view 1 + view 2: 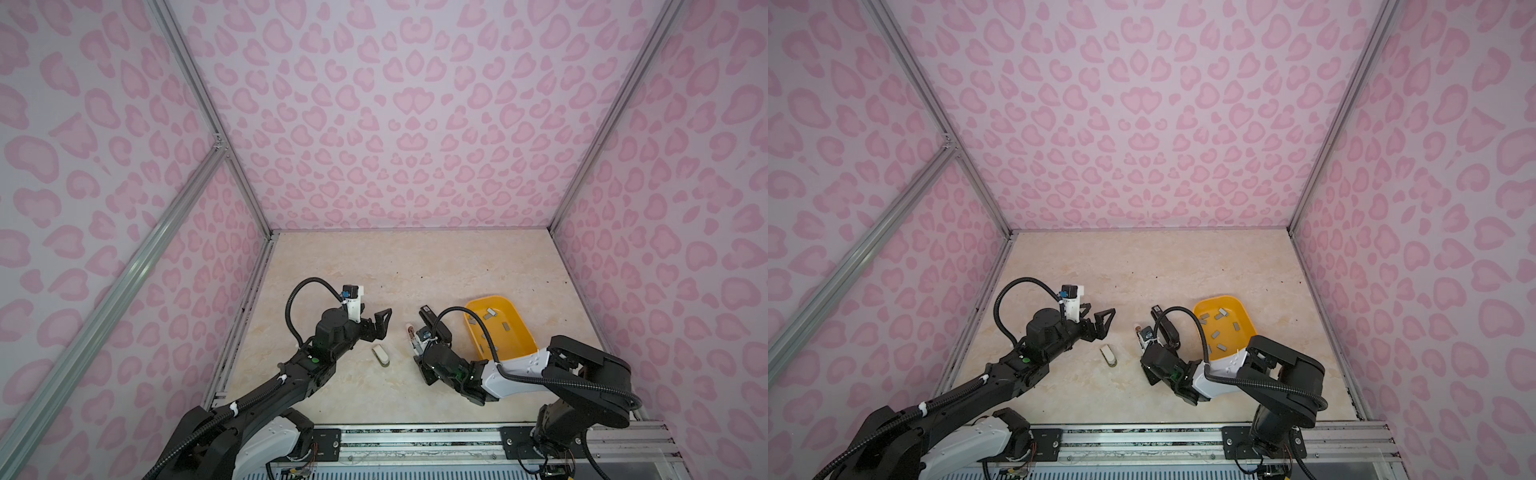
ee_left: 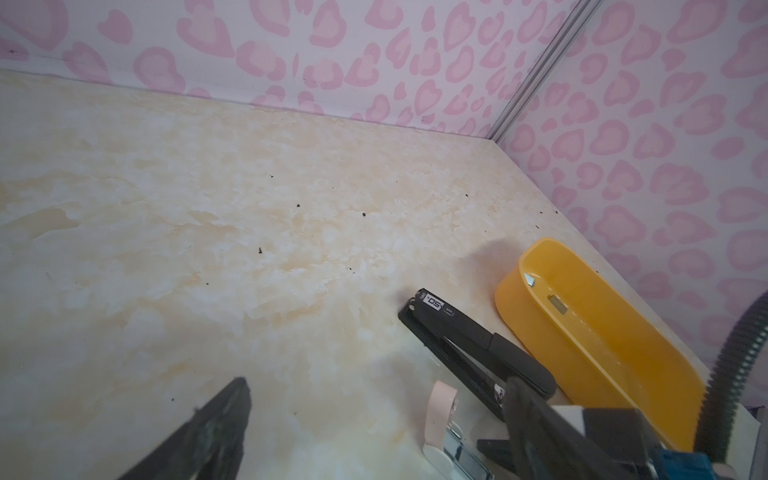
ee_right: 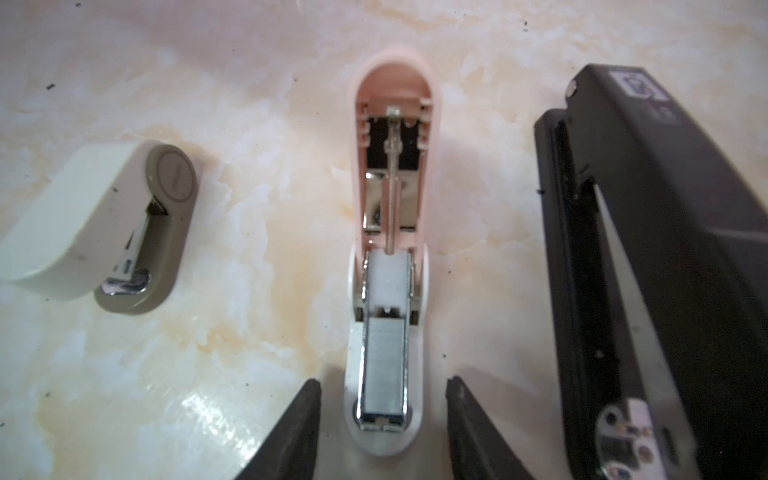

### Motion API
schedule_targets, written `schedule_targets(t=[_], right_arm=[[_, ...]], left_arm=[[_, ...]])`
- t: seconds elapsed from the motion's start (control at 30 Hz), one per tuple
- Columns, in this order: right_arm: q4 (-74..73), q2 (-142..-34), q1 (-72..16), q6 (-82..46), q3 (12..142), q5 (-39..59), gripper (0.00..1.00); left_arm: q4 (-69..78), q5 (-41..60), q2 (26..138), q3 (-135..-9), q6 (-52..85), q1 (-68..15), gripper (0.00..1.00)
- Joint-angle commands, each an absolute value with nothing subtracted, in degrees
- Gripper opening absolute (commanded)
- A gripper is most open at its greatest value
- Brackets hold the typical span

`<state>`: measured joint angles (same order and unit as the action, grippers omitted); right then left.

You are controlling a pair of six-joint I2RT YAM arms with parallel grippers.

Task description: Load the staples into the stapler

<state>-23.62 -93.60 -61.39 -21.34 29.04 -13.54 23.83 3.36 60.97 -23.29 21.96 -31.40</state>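
A pink stapler (image 3: 390,166) lies folded open on the table, lid tilted up, with a grey strip of staples (image 3: 384,357) sitting in its metal channel. My right gripper (image 3: 384,382) is open. Its fingers stand on either side of the stapler's white front end, with a gap on each side. In both top views that stapler (image 1: 410,332) pokes out from under my right wrist. My left gripper (image 1: 376,320) hovers open and empty to the stapler's left, and the left wrist view shows nothing between its fingers (image 2: 232,407). More staples (image 1: 490,314) lie loose in the yellow bin (image 1: 498,298).
A large black stapler (image 3: 648,249) lies close beside the pink one, between it and the yellow bin (image 2: 540,332). A small cream stapler (image 1: 381,356) lies shut on the other side, below my left gripper. Pink patterned walls enclose the table.
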Motion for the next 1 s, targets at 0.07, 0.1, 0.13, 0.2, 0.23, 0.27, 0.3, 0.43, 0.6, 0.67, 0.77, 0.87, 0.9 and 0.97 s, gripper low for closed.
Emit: schedule_targets(t=[0.07,0.1,0.13,0.2,0.23,0.27,0.3,0.43,0.6,0.67,0.77,0.87,0.9,0.97], right_arm=[[-22.5,-94.6,-61.4,-21.0,28.3,-12.5,0.45],[-22.6,-94.7,-61.4,-20.9,28.3,-12.5,0.44],[-22.7,-94.8,-61.4,-20.8,28.3,-12.6,0.43],[-22.7,-95.0,-61.3,-20.8,28.4,-13.0,0.41],[-22.6,-95.2,-61.3,-20.8,28.4,-13.1,0.40],[-22.6,-95.2,-61.3,-20.9,28.4,-13.1,0.39],[-22.7,-95.2,-61.3,-21.0,28.3,-13.1,0.38],[-23.0,-95.0,-61.3,-21.0,27.9,-13.2,0.32],[-23.3,-95.0,-61.3,-21.0,27.9,-13.3,0.27],[-23.4,-95.1,-61.3,-21.0,28.0,-13.1,0.25],[-23.4,-95.0,-61.3,-21.1,27.8,-13.1,0.22],[-23.6,-94.5,-61.3,-21.2,27.6,-13.1,0.21],[-23.7,-94.4,-61.3,-21.2,27.5,-13.1,0.21],[-24.0,-93.9,-61.3,-21.2,27.2,-12.7,0.20]], left_arm=[[23.3,5.2,65.0,-25.9,21.9,-31.4,0.96],[23.2,5.5,66.4,-26.5,22.0,-31.4,0.97],[23.3,6.0,68.0,-27.1,22.1,-31.4,0.97],[24.0,6.5,70.8,-27.8,22.4,-31.4,0.99],[24.3,6.6,71.9,-28.1,22.5,-31.3,0.99],[24.7,6.7,72.9,-28.2,22.4,-31.3,0.99],[24.9,6.5,73.7,-28.5,22.4,-31.3,1.00],[25.1,5.5,76.1,-29.3,22.0,-31.3,1.00],[25.0,1.9,78.6,-29.7,23.2,-30.0,0.99],[24.8,2.2,80.1,-30.5,24.4,-28.5,0.99],[24.5,2.9,82.4,-31.8,24.7,-27.5,0.99],[24.3,2.9,84.7,-33.0,24.4,-27.5,0.98],[24.2,3.0,85.3,-33.2,24.4,-27.5,0.98],[24.2,4.1,86.7,-34.0,23.9,-27.5,0.98]])
